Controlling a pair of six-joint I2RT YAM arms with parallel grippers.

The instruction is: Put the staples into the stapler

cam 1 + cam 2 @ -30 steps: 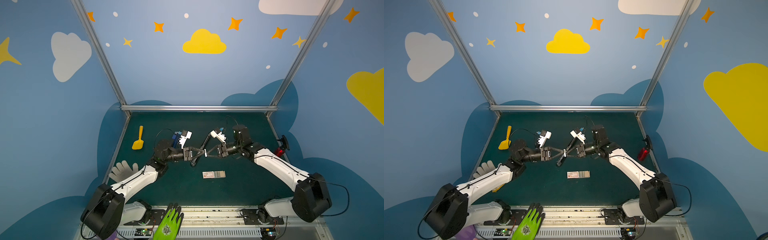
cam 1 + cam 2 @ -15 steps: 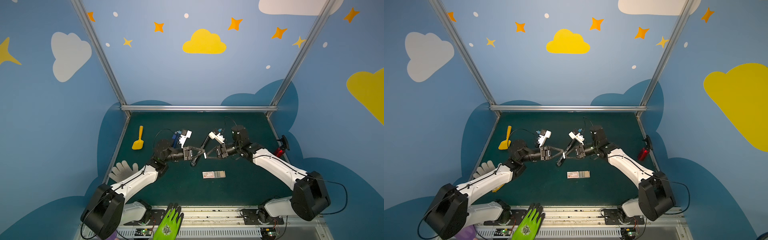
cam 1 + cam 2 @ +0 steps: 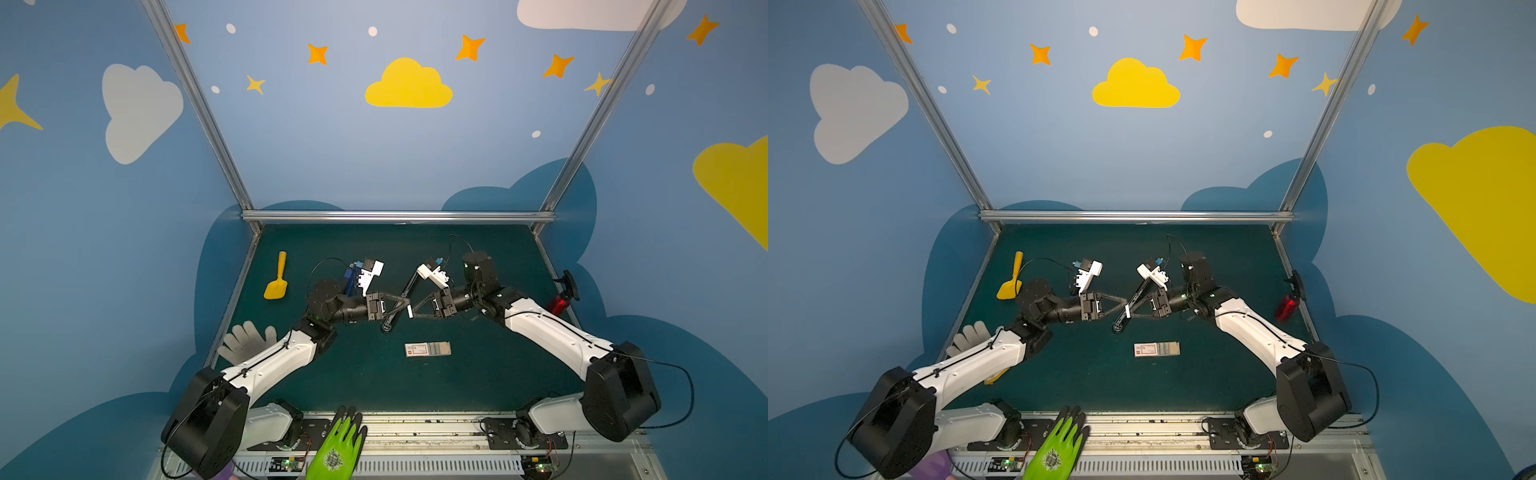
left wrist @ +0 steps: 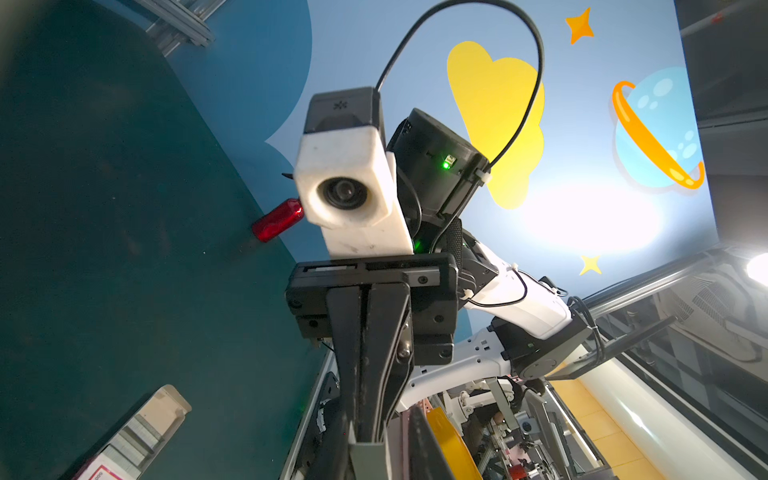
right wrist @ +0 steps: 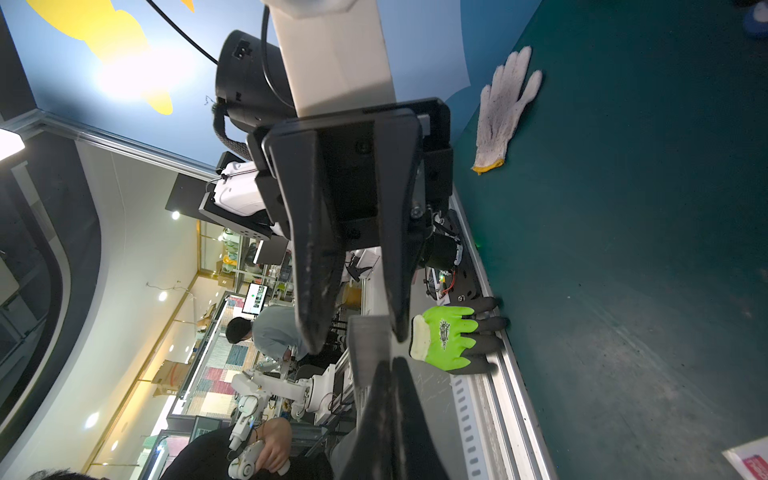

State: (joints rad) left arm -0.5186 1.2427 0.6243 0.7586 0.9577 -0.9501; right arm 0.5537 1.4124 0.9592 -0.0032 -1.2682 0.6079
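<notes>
1. In both top views the right gripper (image 3: 412,309) pinches a grey staple strip (image 5: 368,345).
2. The left gripper (image 3: 403,301) flanks the staple strip; I cannot tell its grip.
3. The staples box (image 3: 428,349) lies toward the table (image 3: 478,382) front edge.

the green table (image 3: 478,386) carries a yellow scoop (image 3: 277,282), a staple box (image 3: 427,349) (slid open) and a white glove (image 3: 245,338).
</notes>
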